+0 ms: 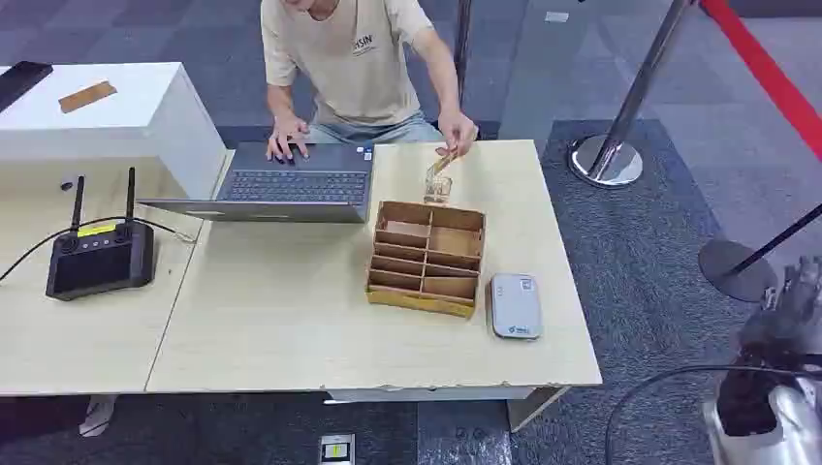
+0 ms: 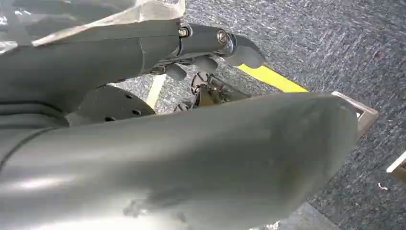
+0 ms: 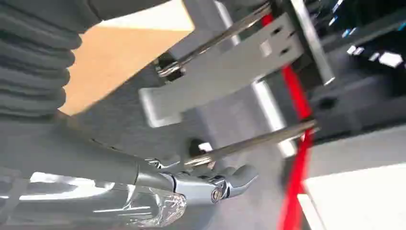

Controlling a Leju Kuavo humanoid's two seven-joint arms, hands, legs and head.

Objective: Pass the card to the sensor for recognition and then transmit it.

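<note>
Spanning most of the head view, the light wooden table [image 1: 291, 320] carries everything of the task. A person in a beige T-shirt [image 1: 354, 58] sits at its far edge, one hand [image 1: 288, 136] on the grey laptop [image 1: 291, 184] and the other hand [image 1: 458, 131] reaching down to a card [image 1: 441, 163] held tilted above a small clear holder [image 1: 437, 188] just behind the box. Near the table's middle sits a cardboard divider box [image 1: 426, 257] with several compartments; what lies in them cannot be told. Just beside the box, toward the table's right edge, lies the flat white card sensor [image 1: 514, 304], apart from the card. On the adjoining table to the left rests a black handheld controller [image 1: 100, 254] with two antennas and a cable. Chrome stanchion bases [image 1: 606, 160] stand on the grey carpet past the table, below a red barrier belt [image 1: 766, 68]. Right hand [image 1: 790, 305] hangs low at the picture's right edge, well apart from the table, fingers open, holding nothing in the right wrist view. Left hand [image 2: 206, 52] hangs over carpet in the left wrist view, fingers open, nothing between them.
</note>
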